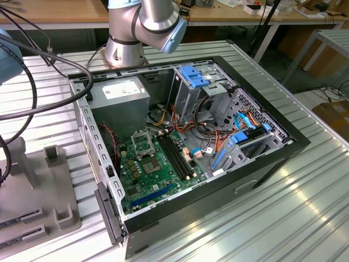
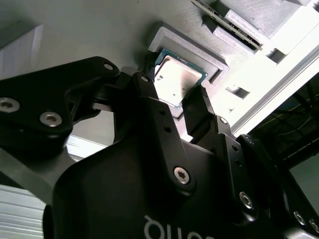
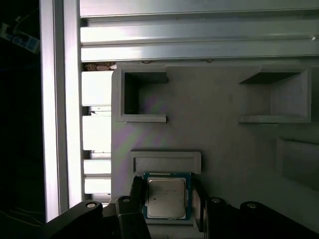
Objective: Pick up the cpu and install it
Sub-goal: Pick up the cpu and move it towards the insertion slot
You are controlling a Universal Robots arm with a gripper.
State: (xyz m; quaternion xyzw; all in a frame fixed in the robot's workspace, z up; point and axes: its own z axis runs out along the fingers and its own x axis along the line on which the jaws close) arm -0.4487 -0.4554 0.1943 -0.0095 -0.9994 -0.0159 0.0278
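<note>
**Ana:** Silver-tan metal with a thin green rim: that is the cpu [image 3: 167, 198]. It lies flat in a shallow seat of the grey holder plate [image 3: 224, 149], with a raised lip [image 3: 166, 162] of the plate just beside one edge.

**Ben:** And the gripper [image 3: 167, 200]?

**Ana:** It is down over the chip. In both wrist views its black fingers [image 3: 138, 196] stand against two opposite edges of the cpu [image 2: 177, 79], one on each side, and I see no gap between pad and edge. So the gripper [image 2: 173, 85] is closed to the chip's width and has hold of it. The chip rests in its seat and is not yet lifted.

**Ben:** Where is the computer?

**Ana:** In the exterior view the black case [image 1: 180, 213] lies on its side on the ribbed metal table [image 1: 283, 218], with its open side up. Inside is the green board [image 1: 147, 174], and the black-and-silver socket frame [image 1: 143, 144] sits on it near the grey power supply box [image 1: 125, 95]. I cannot tell whether the frame is latched.

**Ben:** And the plate in that view?

**Ana:** A grey holder plate [image 1: 38, 185] with small upright brackets lies on the table at the exterior view's left, just beside the case. The arm [image 1: 142, 27] rises from its silver base beyond the case.
</note>
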